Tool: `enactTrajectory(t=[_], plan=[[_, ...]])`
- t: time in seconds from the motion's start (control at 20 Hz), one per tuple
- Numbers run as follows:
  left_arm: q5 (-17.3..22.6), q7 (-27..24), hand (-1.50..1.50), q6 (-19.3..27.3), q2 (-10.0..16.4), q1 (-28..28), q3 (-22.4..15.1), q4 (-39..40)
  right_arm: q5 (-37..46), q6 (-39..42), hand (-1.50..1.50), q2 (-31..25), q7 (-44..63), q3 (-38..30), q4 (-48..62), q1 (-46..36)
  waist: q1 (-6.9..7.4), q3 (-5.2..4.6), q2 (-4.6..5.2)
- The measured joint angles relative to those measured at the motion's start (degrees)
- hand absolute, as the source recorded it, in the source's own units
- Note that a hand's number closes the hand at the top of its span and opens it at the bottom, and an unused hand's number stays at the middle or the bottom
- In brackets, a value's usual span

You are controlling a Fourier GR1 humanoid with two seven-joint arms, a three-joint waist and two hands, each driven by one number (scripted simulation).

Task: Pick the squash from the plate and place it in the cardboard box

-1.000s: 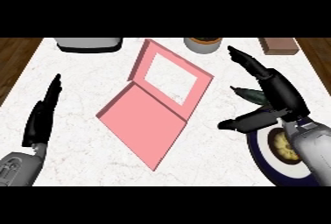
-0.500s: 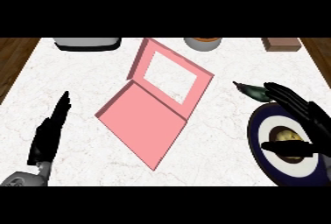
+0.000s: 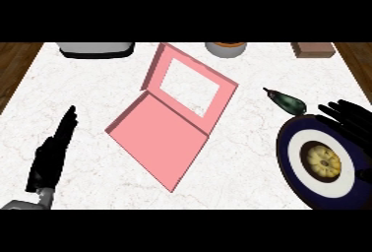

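Squash (image 3: 288, 102) — yellow, in the middle of the plate, well apart from the pink box (image 3: 161, 139); right hand (image 3: 350, 116), just come away from it, fingers spread and empty — grasp yet to make.

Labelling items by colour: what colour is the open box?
The box is pink, seen in the head view.

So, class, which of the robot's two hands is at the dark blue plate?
The right hand, fingers over the far rim of the plate; the left hand is across the counter, left of the pink box.
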Motion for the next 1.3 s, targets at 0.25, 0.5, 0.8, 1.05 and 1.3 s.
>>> enactTrajectory(t=[0.25,0.5,0.8,1.05,1.3], plan=[[-0.69,0.80,0.00,0.54,-0.89,0.27,-0.51,-0.74,10.46,6.78,-1.50,-4.22,12.73,4.29,-5.89,3.05,-0.04,0.02,0.13],[-1.12,0.14,0.00,-0.42,-0.92,1.31,0.22,-1.52,17.80,14.22,-1.50,-2.31,24.65,8.13,-12.63,5.96,0.48,0.13,0.34],[-2.65,-0.07,0.00,-1.54,-2.29,1.05,1.61,-1.24,26.50,16.75,-1.50,4.49,31.39,10.11,-12.48,7.70,0.87,0.21,0.53],[-3.52,-0.23,0.00,-3.48,-3.28,1.57,3.15,-1.26,30.93,16.96,-1.50,8.32,31.91,8.49,-9.84,8.49,0.97,0.23,0.57],[-5.20,0.30,0.00,-4.61,-4.63,1.59,4.37,-1.78,34.36,16.52,-1.50,10.70,30.17,5.93,-6.86,9.35,0.98,0.24,0.58]])
